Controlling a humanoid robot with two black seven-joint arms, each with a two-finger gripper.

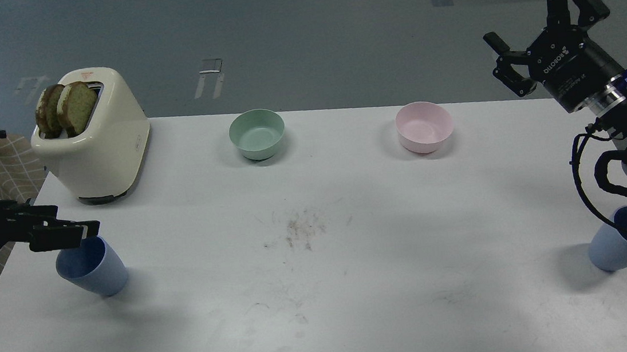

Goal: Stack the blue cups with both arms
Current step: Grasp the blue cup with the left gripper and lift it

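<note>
under left fingers (74,233): blue cup (92,269)

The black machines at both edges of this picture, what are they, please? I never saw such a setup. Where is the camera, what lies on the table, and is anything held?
They are the two arms of a humanoid robot, and the camera sits in its head, looking forward and down.

The left gripper hovers at the rim of the left blue cup; I cannot tell how its fingers stand. The right gripper is raised, open and empty, far above the right blue cup. Nothing is held.

On the white table also stand a cream toaster with toast, a green bowl and a pink bowl.
</note>
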